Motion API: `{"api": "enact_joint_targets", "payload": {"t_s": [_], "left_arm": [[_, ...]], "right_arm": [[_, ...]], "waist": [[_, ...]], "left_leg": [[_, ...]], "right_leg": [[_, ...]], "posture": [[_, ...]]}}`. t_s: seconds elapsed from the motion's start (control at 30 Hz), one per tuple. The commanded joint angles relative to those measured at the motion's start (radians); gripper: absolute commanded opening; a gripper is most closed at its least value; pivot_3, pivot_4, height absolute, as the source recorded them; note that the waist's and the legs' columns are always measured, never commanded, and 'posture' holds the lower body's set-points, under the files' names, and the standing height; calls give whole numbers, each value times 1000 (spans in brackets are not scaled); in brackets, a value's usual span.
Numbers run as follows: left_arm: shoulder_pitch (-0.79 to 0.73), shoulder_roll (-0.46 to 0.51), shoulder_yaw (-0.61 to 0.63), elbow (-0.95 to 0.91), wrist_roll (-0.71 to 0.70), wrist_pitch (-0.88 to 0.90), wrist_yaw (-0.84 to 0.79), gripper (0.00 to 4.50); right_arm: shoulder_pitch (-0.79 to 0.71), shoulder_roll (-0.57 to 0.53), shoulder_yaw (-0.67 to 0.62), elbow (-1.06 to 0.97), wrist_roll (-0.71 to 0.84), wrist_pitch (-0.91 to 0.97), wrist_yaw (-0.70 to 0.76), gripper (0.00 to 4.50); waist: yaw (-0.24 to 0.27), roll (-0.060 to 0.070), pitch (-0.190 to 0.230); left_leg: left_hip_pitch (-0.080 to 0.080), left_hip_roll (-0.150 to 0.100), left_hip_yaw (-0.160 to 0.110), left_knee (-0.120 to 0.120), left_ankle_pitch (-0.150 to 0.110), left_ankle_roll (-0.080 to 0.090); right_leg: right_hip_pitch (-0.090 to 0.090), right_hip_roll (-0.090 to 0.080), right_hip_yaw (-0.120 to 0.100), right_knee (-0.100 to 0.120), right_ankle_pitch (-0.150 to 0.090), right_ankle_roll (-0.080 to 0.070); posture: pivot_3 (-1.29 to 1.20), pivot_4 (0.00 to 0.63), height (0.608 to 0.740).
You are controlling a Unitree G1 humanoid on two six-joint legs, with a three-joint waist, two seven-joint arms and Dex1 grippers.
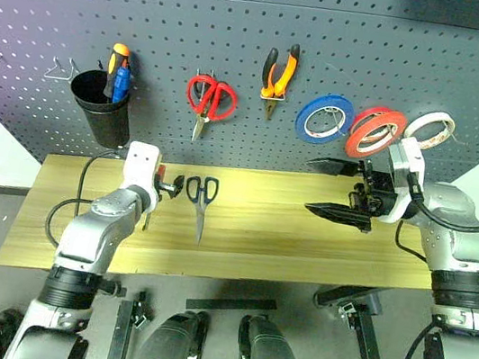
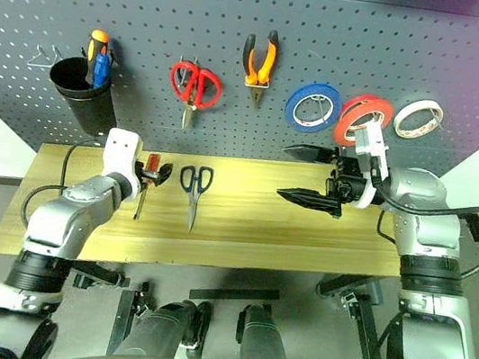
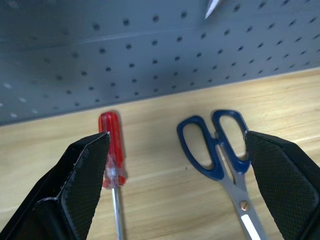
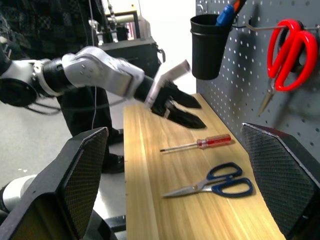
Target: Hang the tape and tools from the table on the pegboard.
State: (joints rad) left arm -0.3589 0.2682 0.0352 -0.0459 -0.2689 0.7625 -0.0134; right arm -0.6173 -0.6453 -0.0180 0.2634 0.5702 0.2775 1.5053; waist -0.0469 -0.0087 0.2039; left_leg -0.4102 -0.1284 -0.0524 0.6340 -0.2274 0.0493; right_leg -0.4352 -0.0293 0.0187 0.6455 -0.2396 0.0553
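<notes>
The red-handled screwdriver (image 3: 110, 150) and the dark blue-handled scissors (image 1: 201, 196) lie side by side on the wood-grain table (image 1: 302, 244), near its back edge. My left gripper (image 1: 170, 189) hovers open just above them, one finger over the screwdriver handle, the other by the scissors. The orange-and-black pliers (image 1: 279, 75) and the red-orange tape (image 1: 375, 131) hang on the dark grey pegboard (image 1: 247, 17). My right gripper (image 1: 310, 184) is open and empty above the table's right part, pointing left, below the tape.
On the pegboard also hang a black cup (image 1: 100, 107) with orange and blue screwdrivers, red scissors (image 1: 209, 99), a blue tape roll (image 1: 324, 118) and a white one (image 1: 430, 128). A person in dark clothes (image 4: 30, 20) stands past the table's left end.
</notes>
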Motion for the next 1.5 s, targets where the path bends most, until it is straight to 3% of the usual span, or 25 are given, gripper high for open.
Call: {"api": "enact_joint_targets", "payload": {"t_s": [0.03,0.33,0.43,0.73,0.9,1.07,1.5], "left_arm": [[-77,-65,-15,46,53,45,74,4500],[-232,-235,-57,194,171,164,220,4500],[-238,-279,-59,234,223,117,290,4500],[-214,-375,-34,203,271,211,365,4500],[-222,-405,2,248,290,200,410,4500],[-249,-428,61,297,286,189,443,4500],[-245,-447,49,339,300,159,449,4500]], "right_arm": [[-29,12,-19,-18,7,0,-7,4458],[-31,9,-28,-24,6,21,-17,4458],[-13,-5,-34,-48,17,42,-13,4458],[36,-35,-56,-101,30,91,-23,4458],[43,-47,-63,-127,36,118,-18,4458],[32,-71,-81,-122,55,127,9,4458],[77,-67,-98,-116,50,48,45,4458]], "waist": [[0,0,0],[-5,-6,8],[-19,-7,20],[-27,-10,63],[-28,-10,76],[-28,-10,88],[-34,-12,107]], "left_leg": [[0,0,0,0,0,0],[0,0,0,2,-1,1],[0,0,0,2,-1,1],[-2,1,0,6,-3,3],[-15,2,0,16,-5,7],[-16,2,1,17,-5,7],[-16,2,2,17,-5,8]], "right_leg": [[0,0,0,0,0,0],[1,0,0,0,0,1],[1,0,0,0,0,1],[0,0,0,2,0,1],[-8,1,-1,3,2,4],[-8,1,-1,3,2,4],[-9,1,-1,2,2,5]], "posture": [[-213,190,729],[-240,249,729],[-251,270,729],[-271,327,729],[-280,345,729],[-287,354,729],[-295,367,729]]}}
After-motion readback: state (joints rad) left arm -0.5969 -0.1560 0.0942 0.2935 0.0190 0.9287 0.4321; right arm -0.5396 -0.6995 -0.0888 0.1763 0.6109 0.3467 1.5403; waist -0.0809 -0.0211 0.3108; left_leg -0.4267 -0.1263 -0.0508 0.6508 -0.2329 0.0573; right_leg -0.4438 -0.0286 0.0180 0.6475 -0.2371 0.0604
